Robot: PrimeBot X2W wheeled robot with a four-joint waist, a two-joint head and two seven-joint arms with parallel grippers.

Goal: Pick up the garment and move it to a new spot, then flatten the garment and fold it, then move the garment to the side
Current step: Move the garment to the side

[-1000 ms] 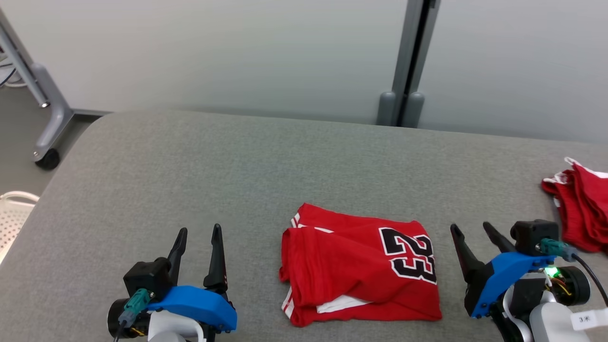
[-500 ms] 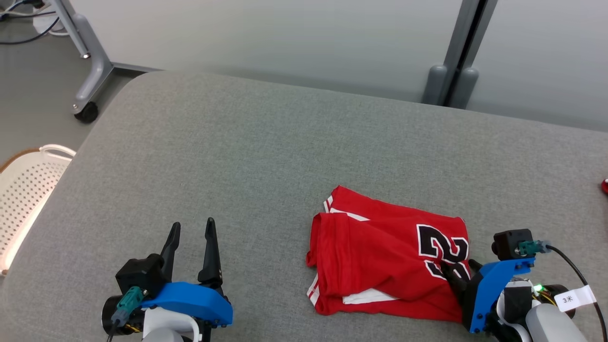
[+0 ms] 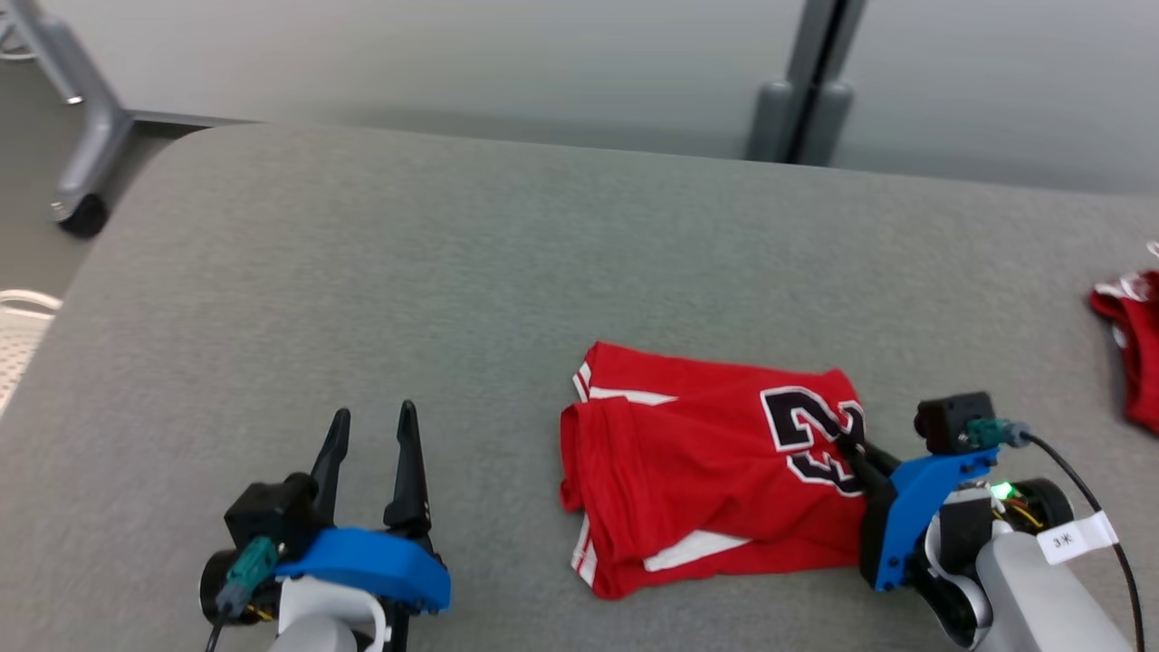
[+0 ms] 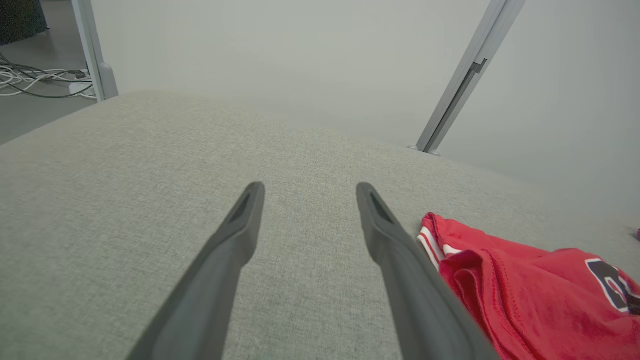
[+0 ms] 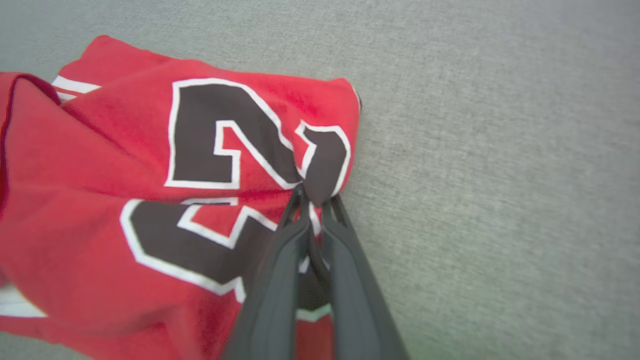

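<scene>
Where the head view ends at far left, basket (image 3: 18, 312): white and perforated, cut off by the edge; what lies in it I cannot tell.
Stand leg (image 3: 86, 154): grey, on a dark caster, on the floor past the desk's far left corner; its top is cut off.
Left fingers (image 3: 375, 412) (image 4: 310, 187): released and spread wide at the front left, grasping nothing; whether they touch the cloth top I cannot tell. Same spread as a second ago.
Desk (image 3: 453, 272): grey fabric top; its front edge is hidden under my arms.
Garment (image 3: 688, 462) (image 4: 525, 285) (image 5: 90, 210): red jersey, folded, lying right of centre near the front, well apart from my left fingers. White trim peeks from its left and lower folds; the layers beneath are hidden.
Number (image 3: 806, 430): black with white outline; the second digit is bunched and partly covered.
Right fingers (image 3: 847, 441) (image 5: 312, 197): clenched on the garment's right edge, cloth pinched between the tips at the number. A second ago they stood spread just beside that edge, touching nothing.
Second red cloth (image 3: 1132, 344): at the desk's far right, cut off by the edge, well apart from the jersey.
Head view: shifted since a second ago; the jersey's fold looks unchanged.
</scene>
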